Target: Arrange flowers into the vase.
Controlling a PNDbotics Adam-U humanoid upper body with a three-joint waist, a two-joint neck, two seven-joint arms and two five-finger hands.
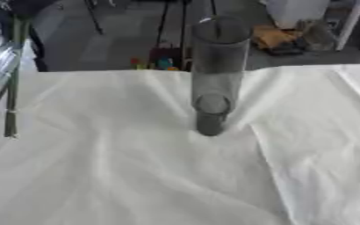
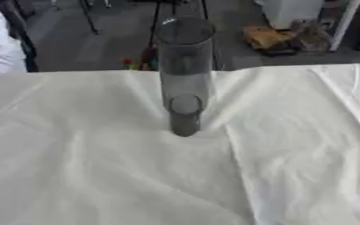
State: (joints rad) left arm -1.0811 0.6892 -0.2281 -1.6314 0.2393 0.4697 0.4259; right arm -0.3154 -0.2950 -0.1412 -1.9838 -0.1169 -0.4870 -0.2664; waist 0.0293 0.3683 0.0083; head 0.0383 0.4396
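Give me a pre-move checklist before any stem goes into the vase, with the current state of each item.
1. Vase upright on the white cloth: ok.
2. Vase mouth unobstructed, nothing inside: ok, looks empty.
3. Green stems available: ok, they hang at the left edge of the left eye view, beside something shiny and silver; the right eye view does not show them.
4. What holds the stems: the left gripper.
5. Robot hands in view and ready: not ok, only the left one shows.
6. Cloth flat around the vase base: not ok, it is wrinkled.
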